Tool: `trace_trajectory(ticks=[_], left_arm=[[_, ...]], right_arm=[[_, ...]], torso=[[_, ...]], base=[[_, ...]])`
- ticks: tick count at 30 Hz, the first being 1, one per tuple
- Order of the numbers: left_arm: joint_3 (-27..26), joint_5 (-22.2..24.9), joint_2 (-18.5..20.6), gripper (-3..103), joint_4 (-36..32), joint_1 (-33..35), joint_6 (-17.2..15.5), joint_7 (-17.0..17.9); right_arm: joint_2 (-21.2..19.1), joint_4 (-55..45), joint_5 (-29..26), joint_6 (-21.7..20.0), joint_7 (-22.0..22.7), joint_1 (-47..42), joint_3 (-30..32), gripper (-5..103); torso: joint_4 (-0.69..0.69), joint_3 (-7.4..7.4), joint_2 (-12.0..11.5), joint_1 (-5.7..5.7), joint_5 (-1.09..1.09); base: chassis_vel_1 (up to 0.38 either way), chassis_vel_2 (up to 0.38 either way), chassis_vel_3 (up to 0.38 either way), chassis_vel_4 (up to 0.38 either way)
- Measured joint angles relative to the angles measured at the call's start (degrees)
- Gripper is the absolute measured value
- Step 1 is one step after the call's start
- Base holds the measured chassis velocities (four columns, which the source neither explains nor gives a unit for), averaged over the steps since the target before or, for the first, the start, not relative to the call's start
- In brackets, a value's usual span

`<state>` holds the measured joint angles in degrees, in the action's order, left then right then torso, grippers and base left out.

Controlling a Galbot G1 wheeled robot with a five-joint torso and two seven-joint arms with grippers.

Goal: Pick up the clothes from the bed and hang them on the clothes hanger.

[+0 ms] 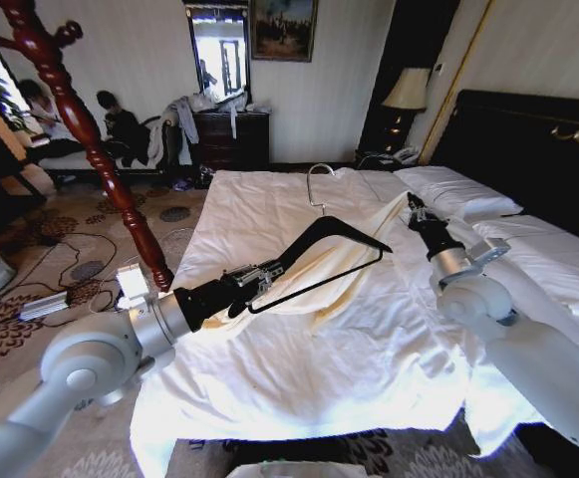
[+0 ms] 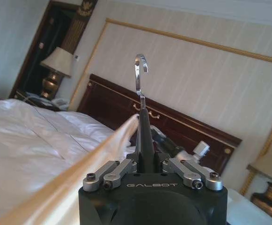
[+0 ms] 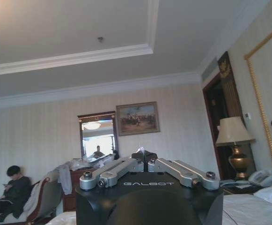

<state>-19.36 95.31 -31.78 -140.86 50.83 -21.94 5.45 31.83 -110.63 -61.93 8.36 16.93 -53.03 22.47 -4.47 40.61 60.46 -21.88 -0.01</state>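
My left gripper (image 1: 261, 281) is shut on one end of the black clothes hanger (image 1: 331, 231), holding it above the bed (image 1: 299, 383). Its silvery hook (image 1: 315, 185) points toward the far side. In the left wrist view the hanger (image 2: 143, 136) rises from between the gripper's (image 2: 143, 161) closed fingers. A long cream garment (image 1: 344, 254) passes behind the hanger and trails down onto the quilt. My right gripper (image 1: 412, 206) is shut on the garment's upper end near the pillows. In the right wrist view a small pale tip of cloth (image 3: 142, 150) pokes out of that gripper (image 3: 143, 158).
A dark red wooden coat stand post (image 1: 90, 139) rises left of the bed. The black headboard (image 1: 528, 149) runs along the right. A dresser (image 1: 231, 137) with mirror, a lamp (image 1: 407, 92) and a nightstand stand at the back wall. Cables lie on the carpet (image 1: 70, 269).
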Motion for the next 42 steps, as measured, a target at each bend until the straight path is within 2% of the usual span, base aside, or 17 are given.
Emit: trace_trajectory(ticks=[5, 8, 14, 24, 30, 34, 42], left_arm=[[0.22, -1.71, -1.14, 17, 1.74, -1.01, -0.1, -0.29], [-0.45, -2.21, -1.69, 17, 2.75, -0.04, -0.34, -0.86], [0.04, -3.35, -1.27, 17, 3.56, 1.26, -0.63, -1.85], [2.47, -4.88, -1.33, 17, 5.25, 0.68, -0.39, -2.1], [10.36, -6.41, -2.65, 17, 7.47, -4.55, 0.16, -2.19], [12.72, -7.77, -2.74, 17, 8.94, -7.14, 0.52, -2.3], [12.26, -8.6, -2.72, 17, 13.3, -9.33, 0.93, -2.59]], right_arm=[[0.92, 0.2, 0.64, -1.17, 1.76, -0.33, 0.27, 0], [1.93, 1.13, 1.09, -3.81, 5.41, -0.96, 0.3, 0], [2.67, 1.1, -1.09, -5.06, 7.23, -0.27, 0.39, 0], [2.09, -0.59, -1.34, -4.51, 6.01, 0.06, 1.19, 0], [1.56, -3.8, -2.88, -0.83, 2.1, 0.36, 1.0, 0], [1.25, -4.68, -2.75, -0.36, 1.06, 0.26, 0.95, 0], [0.98, -4.4, -0.54, -0.23, -0.21, 0.06, 0.71, 0]], torso=[[0.0, 0.0, 0.0, 0.0, 0.0], [0.0, 0.0, 0.0, 0.0, 0.01], [0.01, 0.0, 0.0, 0.0, 0.01], [0.01, 0.0, 0.0, 0.0, 0.01], [0.0, 0.0, -0.01, 0.01, 0.0], [0.0, 0.0, 0.0, 0.01, 0.0], [0.01, 0.0, 0.0, 0.01, 0.01]], base=[[0.0, 0.0, 0.0, 0.0], [0.0, 0.0, 0.0, 0.0], [0.0, 0.0, 0.0, 0.0], [0.0, 0.0, 0.0, 0.0], [0.0, 0.0, 0.0, 0.0], [0.0, 0.0, 0.0, 0.0], [0.0, 0.0, 0.0, 0.0]])
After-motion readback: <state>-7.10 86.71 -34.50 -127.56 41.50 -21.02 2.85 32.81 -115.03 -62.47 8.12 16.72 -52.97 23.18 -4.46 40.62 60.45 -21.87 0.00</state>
